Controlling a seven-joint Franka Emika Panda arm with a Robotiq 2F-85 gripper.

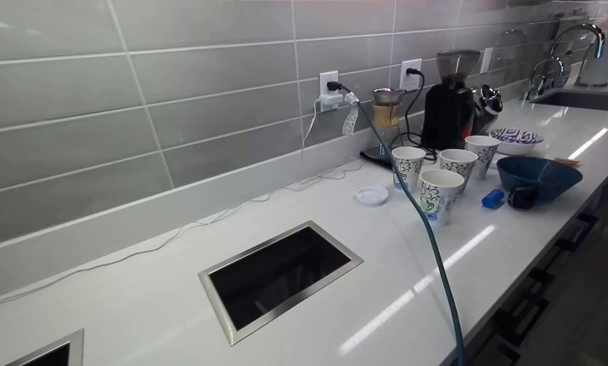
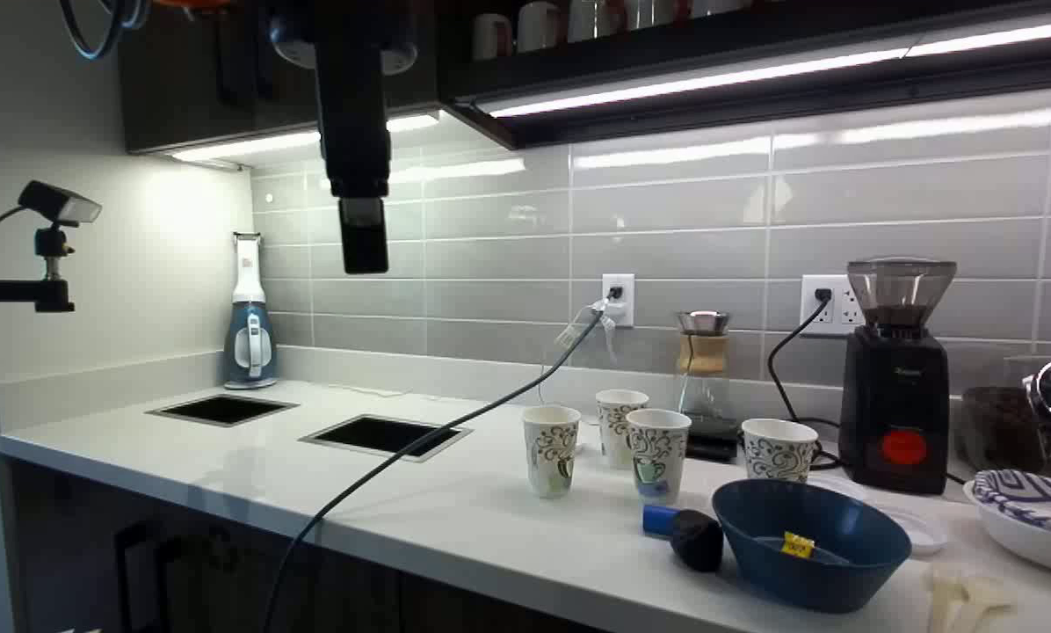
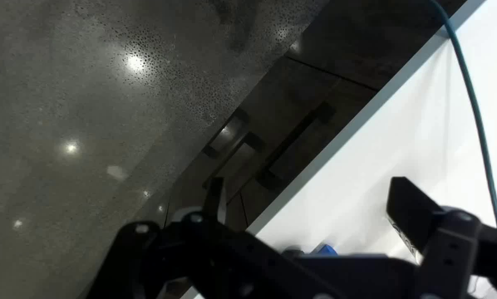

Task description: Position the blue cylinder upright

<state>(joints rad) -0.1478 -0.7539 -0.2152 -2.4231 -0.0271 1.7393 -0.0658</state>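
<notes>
Lying on its side on the table (image 1: 385, 249) beside a black object (image 2: 698, 542) in both exterior views, the blue cylinder (image 2: 659, 519) shows partly in the wrist view, where the jaws stand wide apart.

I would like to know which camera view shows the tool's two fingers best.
The wrist view: there the tool shows both fingers, wide apart, with nothing held between them. In an exterior view the tool hangs with only a single tip visible, so the gap cannot be seen; elsewhere it is out of frame.
</notes>
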